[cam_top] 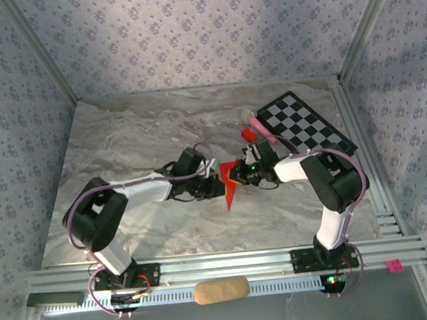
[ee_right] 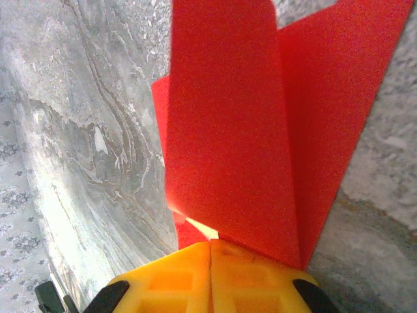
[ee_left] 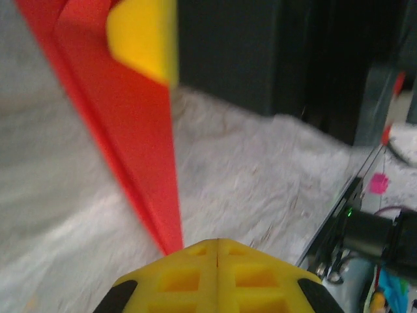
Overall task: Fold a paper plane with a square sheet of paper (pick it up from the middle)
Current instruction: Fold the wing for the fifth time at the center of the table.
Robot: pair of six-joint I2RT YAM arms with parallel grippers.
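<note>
Paper plane held up off the marble table, between the two grippers, a little off the near left corner of the checked board.

Right gripper clamped on it: yellow fingertips pressed together, red folded layers rising straight out of the seam between them. Spreads above the grip into a broad middle panel with a flap angling off on either side.

Left gripper closed too, fingertips together with no gap. Meets the plane at its narrow pointed end, which runs down to the top edge of one fingertip, just beside the seam. Cannot tell whether that tip is actually pinched or only touching. Higher up the same red strip, a yellow finger of the right gripper, blurred.

From above: both grippers nose to nose, the plane hanging as a thin red sliver with its point down toward the near side, farther from the checked board than its wide end.

Small red block on the table just beside the left edge of the checked board, apart from the plane. Tan oblong object on the metal rail well nearer than the checked board, between the two arm bases. Pink tag on the same rail, straight down from the board's right corner.
</note>
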